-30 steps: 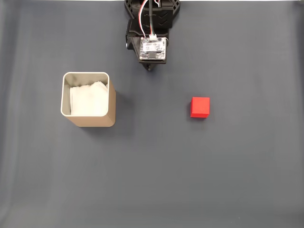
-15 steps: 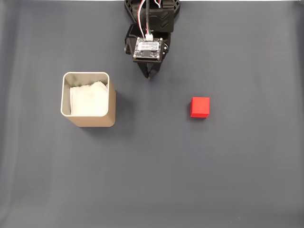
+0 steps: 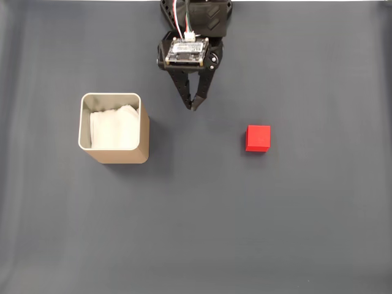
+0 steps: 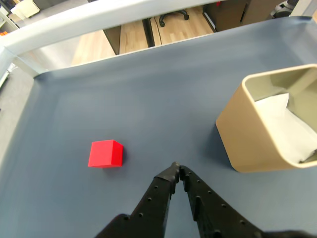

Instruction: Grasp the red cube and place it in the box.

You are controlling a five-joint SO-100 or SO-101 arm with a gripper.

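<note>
Wrist view shows the gripper [image 4: 176, 167] with its two black fingers pressed together at the tips, holding nothing, and poised above bare mat between the red cube [image 4: 105, 153] and the box [image 4: 257, 136]. From the fixed view the same gripper [image 3: 194, 107] hangs off the arm [image 3: 195, 24] at the top edge, its fingers tapering to a single point; the cube [image 3: 258, 138] lies lower and to the right, well apart from it, and the box [image 3: 113, 128] stands lower left, also well apart. That midway position looks like a starting pose rather than a reach — the grasp has not yet begun, and the jaws would have to spread before they could straddle the cube

The cube is small, bright red and matte, with crisp edges and flat faces that should give the fingers parallel sides to press on. It sits flat on the dark grey-blue mat [image 3: 245, 233], which looks smooth, with a faint sheen. The box is tan with rounded corners and a pale metallic rim, standing upright with its mouth open — crumpled white paper [image 4: 285, 126] lines the inside, likely to soften a drop. The fingers [image 4: 153, 198] are dark plastic dotted with small holes, and a bare circuit board [image 3: 185, 52] with red and white wires rides on the wrist
</note>
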